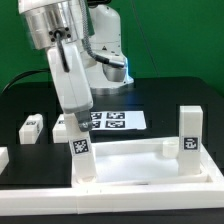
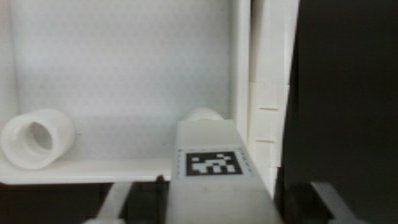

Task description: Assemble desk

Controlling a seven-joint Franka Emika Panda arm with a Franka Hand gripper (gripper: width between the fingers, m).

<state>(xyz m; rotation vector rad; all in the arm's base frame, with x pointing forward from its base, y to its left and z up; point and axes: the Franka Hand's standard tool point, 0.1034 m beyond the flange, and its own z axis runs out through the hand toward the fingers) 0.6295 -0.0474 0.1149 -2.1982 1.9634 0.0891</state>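
Currently end effector (image 2: pixel 231 197) grips one leg (image 1: pixel 80 147) at tabletop (image 1: pixel 140 166) corner; second leg (image 1: pixel 190 130) stands upright; two loose legs (image 1: pixel 33 126) (image 1: pixel 64 123).

1. Tabletop (image 1: pixel 140 170) lies at the table's front, its long side running across the exterior view.
2. First leg (image 1: pixel 81 152) leans to the left at its corner on the exterior view's left. Second leg (image 1: pixel 190 132) stands upright at the corner on the exterior view's right.
3. Gripper (image 2: pixel 222 205) sits above first leg, one finger on either side.
4. Socket (image 2: pixel 36 138) lies inside the tabletop, near first leg and apart from it.
5. Marker board (image 1: pixel 115 120) lies flat behind the tabletop.
6. Third leg (image 1: pixel 33 126) and fourth leg (image 1: pixel 66 124) lie on the table, behind the tabletop on the exterior view's left.
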